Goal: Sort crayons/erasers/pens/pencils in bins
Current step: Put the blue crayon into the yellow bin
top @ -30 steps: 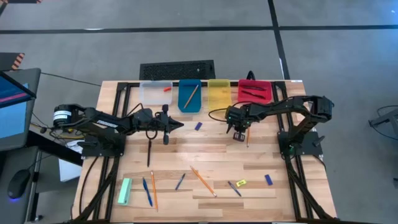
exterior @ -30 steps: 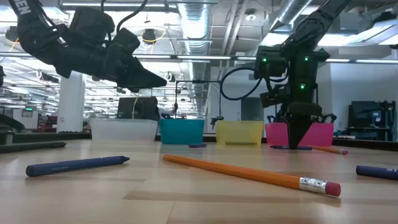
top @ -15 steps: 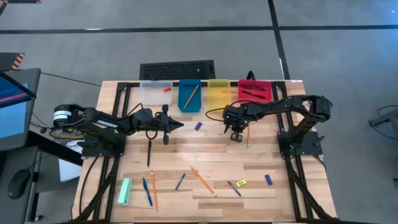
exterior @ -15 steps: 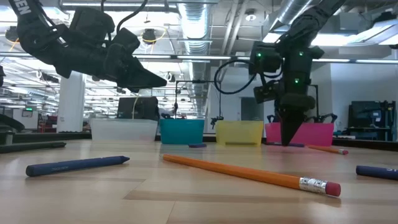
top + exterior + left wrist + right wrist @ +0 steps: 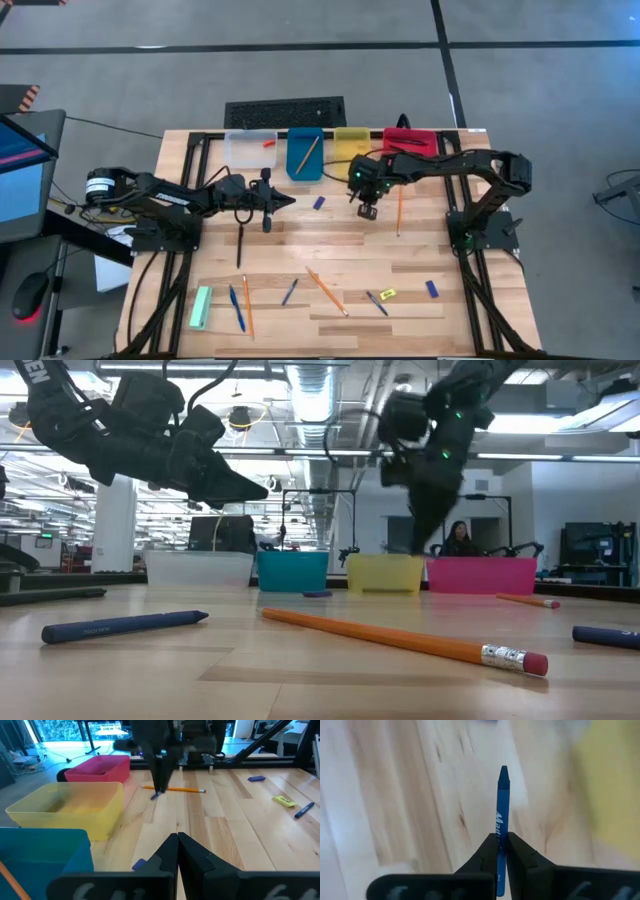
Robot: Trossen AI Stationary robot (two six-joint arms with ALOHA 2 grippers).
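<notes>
Blue crayon (image 5: 502, 815) pinched in right end effector (image 5: 366, 209), aloft near yellow bin (image 5: 351, 150); left end effector (image 5: 268, 205) closed.

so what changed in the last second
The right gripper rose off the table and swung left, toward the yellow bin, shut on a blue crayon that it now carries. The pencil it stood beside stays on the table. The left gripper did not move, shut and empty above the table. The bins and the loose items at the near edge lie as before.
</notes>
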